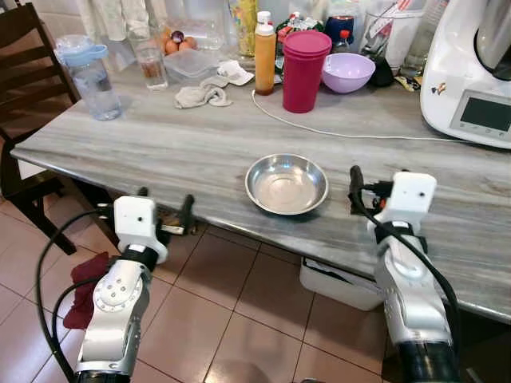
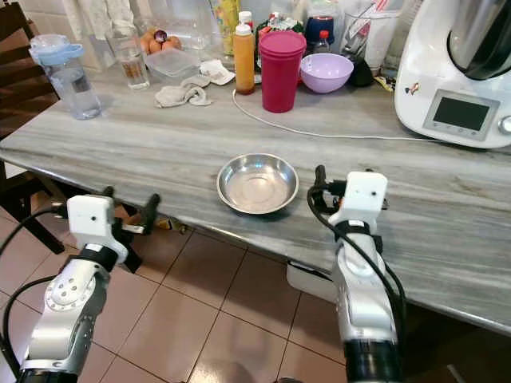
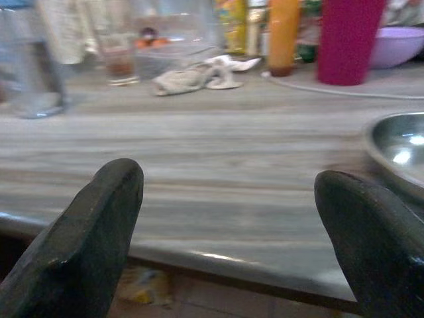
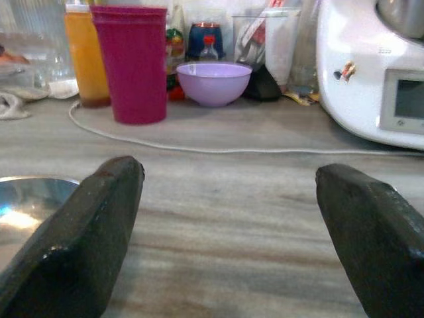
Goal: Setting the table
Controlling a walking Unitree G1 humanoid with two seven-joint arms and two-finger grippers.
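A shallow steel bowl (image 1: 286,183) sits empty near the front edge of the grey wood-grain table (image 1: 144,148). My right gripper (image 1: 375,185) is open just to the bowl's right, low over the tabletop, with nothing between its fingers (image 4: 93,225). Off the table's front edge, left of the bowl and slightly above the top, my left gripper (image 1: 165,201) is open and empty too. In the left wrist view the bowl's rim (image 3: 397,149) shows past the fingers (image 3: 86,238). At the back stand a magenta tumbler (image 1: 306,70), a purple bowl (image 1: 347,72) and a drinking glass (image 1: 150,60).
A white kitchen machine (image 1: 471,72) fills the back right, its white cable (image 1: 335,132) running across the table. An orange bottle (image 1: 265,49), a crumpled cloth (image 1: 204,96) and a blue-lidded water jug (image 1: 89,76) stand behind. A dark chair (image 1: 24,48) is at left; a white box (image 1: 339,283) lies under the table.
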